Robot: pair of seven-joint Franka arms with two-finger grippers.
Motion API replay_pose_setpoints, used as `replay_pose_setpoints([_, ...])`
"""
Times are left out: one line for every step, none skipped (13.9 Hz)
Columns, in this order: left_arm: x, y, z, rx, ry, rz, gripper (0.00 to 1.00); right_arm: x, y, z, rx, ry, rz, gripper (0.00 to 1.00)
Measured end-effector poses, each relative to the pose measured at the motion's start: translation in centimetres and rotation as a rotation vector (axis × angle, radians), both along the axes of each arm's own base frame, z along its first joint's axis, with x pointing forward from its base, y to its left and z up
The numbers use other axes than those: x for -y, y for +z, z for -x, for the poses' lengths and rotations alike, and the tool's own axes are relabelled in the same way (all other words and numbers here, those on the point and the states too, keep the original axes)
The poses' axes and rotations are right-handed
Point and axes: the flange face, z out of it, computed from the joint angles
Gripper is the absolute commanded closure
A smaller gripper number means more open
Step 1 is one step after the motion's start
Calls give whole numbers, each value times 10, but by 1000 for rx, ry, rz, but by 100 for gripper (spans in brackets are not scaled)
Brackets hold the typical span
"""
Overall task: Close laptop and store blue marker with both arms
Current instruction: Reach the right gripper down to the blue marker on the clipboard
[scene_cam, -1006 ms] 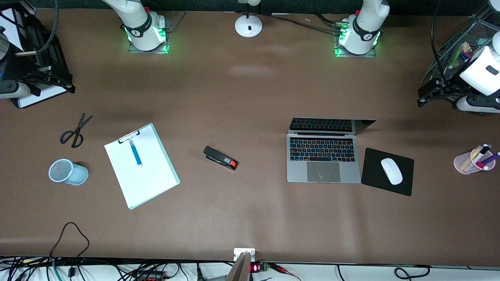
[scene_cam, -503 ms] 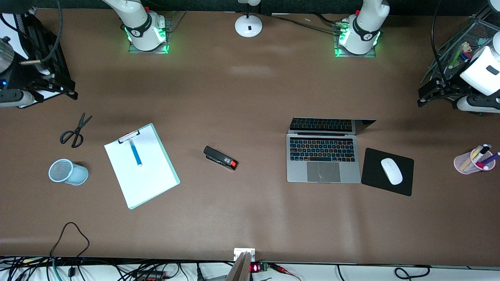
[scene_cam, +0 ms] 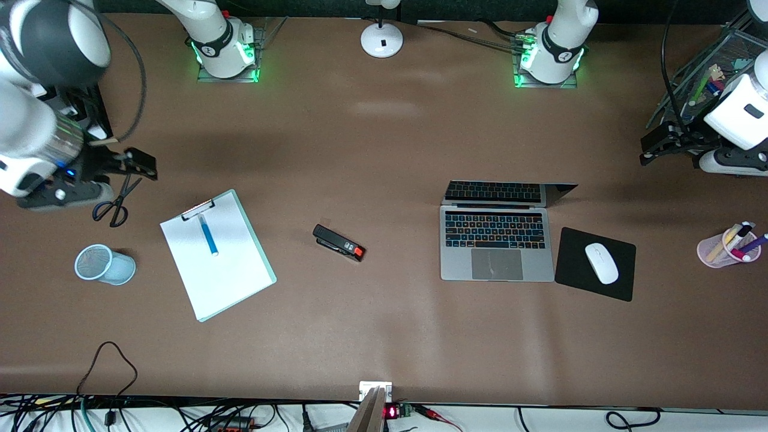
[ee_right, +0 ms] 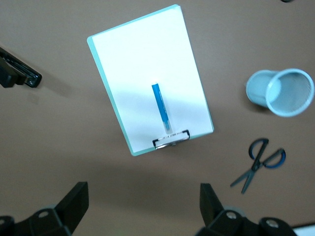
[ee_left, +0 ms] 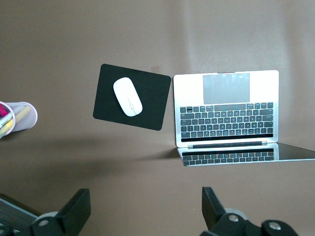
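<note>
Both arms up and empty, nothing touched yet.
Right gripper (scene_cam: 135, 163) hangs over the scissors (scene_cam: 116, 201), jaws spread wide; left gripper (scene_cam: 654, 144) waits with jaws wide at its own end of the table. Blue marker (scene_cam: 208, 234) lies on the clipboard (scene_cam: 217, 255) — thin and round, likely to roll or slip on a skewed pinch. Laptop (scene_cam: 497, 237) stands open beside the mousepad (scene_cam: 595, 263) — an off-centre push on the lid may skid it.
</note>
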Motion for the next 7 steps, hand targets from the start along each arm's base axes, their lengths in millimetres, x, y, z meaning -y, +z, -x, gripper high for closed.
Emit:
replay_pose_setpoints([0,-3,-1,-7,0,0,0,0,-17,-7,-6,24,0,0])
replay_pose_setpoints([0,-7,-2,-19,1,0,0,-2,-34,-14,-13,49,0,1])
replay_pose_setpoints([0,-11,-3,-28,1,0,0,-4,-51,-19,-22,79,-1,8])
replay_pose_setpoints([0,-15,-5,-35,1,-1,1,-9,-68,-25,-28,111,-1,14])
replay_pose_setpoints([0,-18,-6,-42,1,-1,21,-14,-85,-29,-34,155,-4,18])
replay_pose_setpoints([0,-22,-8,-48,1,-1,52,-17,-103,-35,-32,214,-8,20])
replay_pose_setpoints([0,-24,-9,-52,0,-1,68,-19,-122,-41,-26,273,-12,25])
